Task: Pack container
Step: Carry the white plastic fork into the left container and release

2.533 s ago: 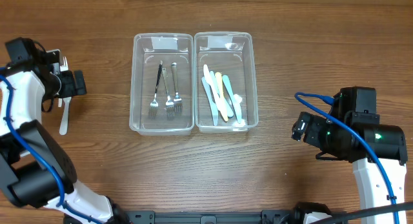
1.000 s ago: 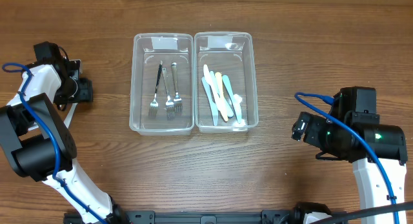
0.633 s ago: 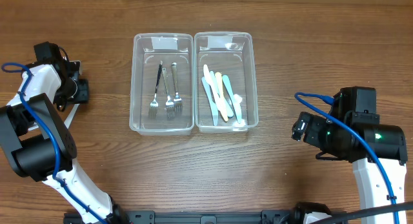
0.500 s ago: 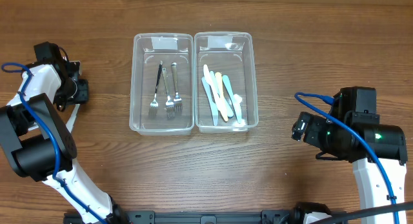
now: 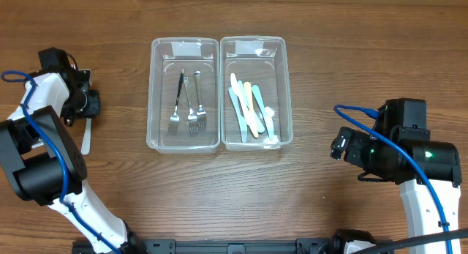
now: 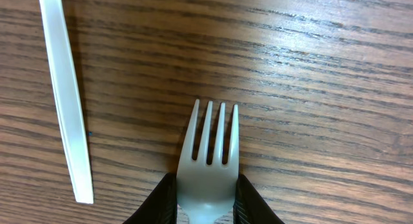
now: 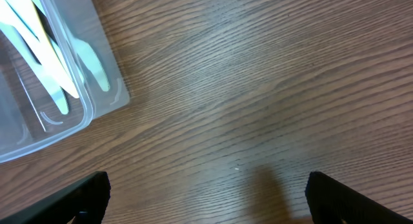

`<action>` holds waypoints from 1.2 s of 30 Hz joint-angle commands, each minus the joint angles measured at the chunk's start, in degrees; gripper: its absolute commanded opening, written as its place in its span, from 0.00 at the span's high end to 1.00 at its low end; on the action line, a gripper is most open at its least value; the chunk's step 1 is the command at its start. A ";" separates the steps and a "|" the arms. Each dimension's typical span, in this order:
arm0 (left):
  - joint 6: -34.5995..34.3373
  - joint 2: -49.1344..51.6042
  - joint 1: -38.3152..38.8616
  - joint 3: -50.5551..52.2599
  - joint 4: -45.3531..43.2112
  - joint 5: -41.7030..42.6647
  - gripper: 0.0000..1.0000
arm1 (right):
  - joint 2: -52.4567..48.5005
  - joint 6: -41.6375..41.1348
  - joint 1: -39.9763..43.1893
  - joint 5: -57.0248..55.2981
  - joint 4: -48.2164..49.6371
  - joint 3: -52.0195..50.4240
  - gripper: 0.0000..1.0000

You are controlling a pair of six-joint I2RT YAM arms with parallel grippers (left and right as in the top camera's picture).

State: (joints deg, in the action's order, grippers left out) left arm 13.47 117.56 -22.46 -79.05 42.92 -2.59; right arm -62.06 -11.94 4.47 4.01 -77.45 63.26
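Observation:
At the table's left edge my left gripper [image 5: 82,105] is shut on a white plastic fork [image 6: 207,153]. The black jaws press both sides of its neck, and the tines point away over the wood. Two clear containers stand side by side in the middle. The left container [image 5: 153,93] holds three metal forks [image 5: 189,104]. The right container [image 5: 287,93] holds several pastel plastic utensils [image 5: 250,109]. Far to the right, over bare wood, my right gripper [image 5: 338,146] stands open with nothing between its fingers [image 7: 84,197].
A flat white plastic strip [image 6: 64,95] lies on the wood just left of the fork. In the overhead view a white handle [image 5: 85,137] sticks out below the left gripper. A corner of the right container [image 7: 58,88] shows in the right wrist view.
My left jaws have closed in on the white fork. The white handle below the gripper has shifted a little to the right. The right arm has not moved.

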 commanded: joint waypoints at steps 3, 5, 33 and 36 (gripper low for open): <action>-2.12 -0.26 0.37 -4.17 4.81 1.14 0.96 | 0.20 0.20 0.04 -0.48 0.94 0.44 0.01; -2.99 -3.82 1.16 -5.90 6.03 1.16 0.96 | 0.20 0.20 0.04 -0.48 1.18 0.44 0.01; -29.64 -7.30 39.04 -6.62 -1.46 0.74 0.96 | 0.20 0.11 0.04 -0.44 0.92 0.44 0.01; -26.14 -8.85 39.01 -8.24 -0.81 0.74 0.33 | 0.20 0.11 0.04 -0.44 0.83 0.44 0.01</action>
State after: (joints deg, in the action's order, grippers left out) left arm -14.79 110.98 16.62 -84.90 41.89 -2.15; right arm -62.06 -11.97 4.47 4.01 -76.58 63.26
